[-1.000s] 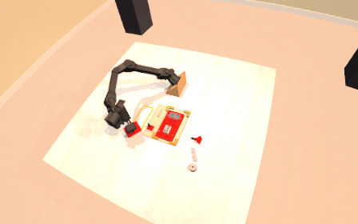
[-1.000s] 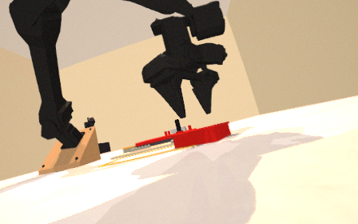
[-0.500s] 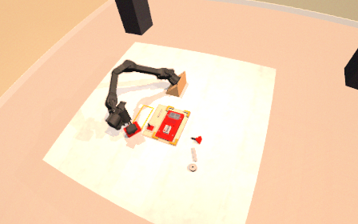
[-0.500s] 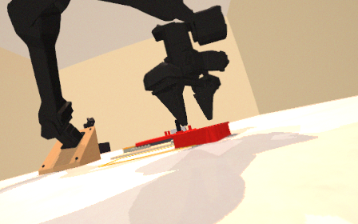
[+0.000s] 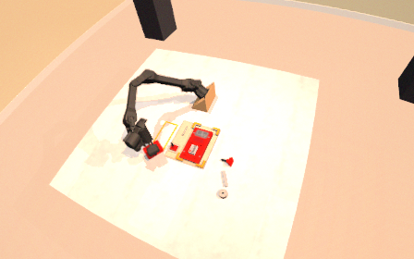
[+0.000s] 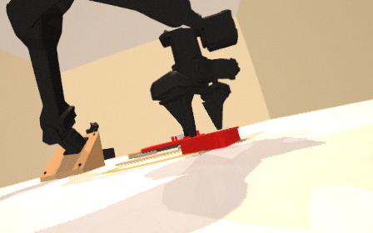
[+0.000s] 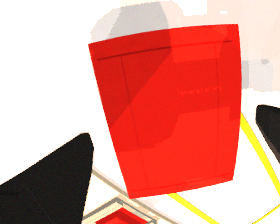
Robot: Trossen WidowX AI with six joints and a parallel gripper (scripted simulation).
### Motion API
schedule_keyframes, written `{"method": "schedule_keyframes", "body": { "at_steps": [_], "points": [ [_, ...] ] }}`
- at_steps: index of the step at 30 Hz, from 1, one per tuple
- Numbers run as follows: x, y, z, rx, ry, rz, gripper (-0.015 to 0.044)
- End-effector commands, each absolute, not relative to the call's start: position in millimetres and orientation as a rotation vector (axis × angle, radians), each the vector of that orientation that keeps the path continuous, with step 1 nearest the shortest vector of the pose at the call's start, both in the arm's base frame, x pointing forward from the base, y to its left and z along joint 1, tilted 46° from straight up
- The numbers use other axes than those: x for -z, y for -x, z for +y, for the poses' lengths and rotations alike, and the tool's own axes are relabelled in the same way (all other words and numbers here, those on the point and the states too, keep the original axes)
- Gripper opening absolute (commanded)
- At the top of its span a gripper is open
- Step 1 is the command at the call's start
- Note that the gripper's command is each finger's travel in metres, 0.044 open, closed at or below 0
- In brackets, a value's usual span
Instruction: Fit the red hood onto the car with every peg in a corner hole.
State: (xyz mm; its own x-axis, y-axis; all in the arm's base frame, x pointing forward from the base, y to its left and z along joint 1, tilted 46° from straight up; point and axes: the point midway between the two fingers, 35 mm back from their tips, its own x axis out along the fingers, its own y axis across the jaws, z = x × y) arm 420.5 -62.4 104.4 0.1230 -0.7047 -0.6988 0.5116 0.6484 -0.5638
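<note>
From here I see the end effector (image 5: pixel 150 134) (image 6: pixel 206 132) (image 7: pixel 177 127) poised over the red hood (image 6: pixel 213 139) (image 7: pixel 173 110), its fingers wide apart with nothing between them. The hood lies on the worktop (image 5: pixel 130 203) (image 6: pixel 280 187), just left of the jig (image 5: pixel 184 131) that carries the red chassis (image 5: pixel 200 142). A yellow outline (image 5: pixel 170 123) (image 6: pixel 121 170) (image 7: pixel 263 155) runs beside the hood. Off to the right of the jig sit a small red piece (image 5: pixel 229 161) and, nearer, a pale ring (image 5: pixel 219 193).

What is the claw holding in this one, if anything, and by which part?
Nothing is held: the claw is open, its fingers apart above the red hood.
</note>
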Motion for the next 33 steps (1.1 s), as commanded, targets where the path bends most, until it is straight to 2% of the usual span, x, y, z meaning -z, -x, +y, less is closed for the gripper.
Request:
{"method": "schedule_keyframes", "body": {
  "at_steps": [1, 33],
  "points": [
    [-102, -420, -64, 0.896, 0.212, 1.145, 0.044],
    [-91, -421, -75, 0.896, 0.212, 1.145, 0.044]
  ]
}}
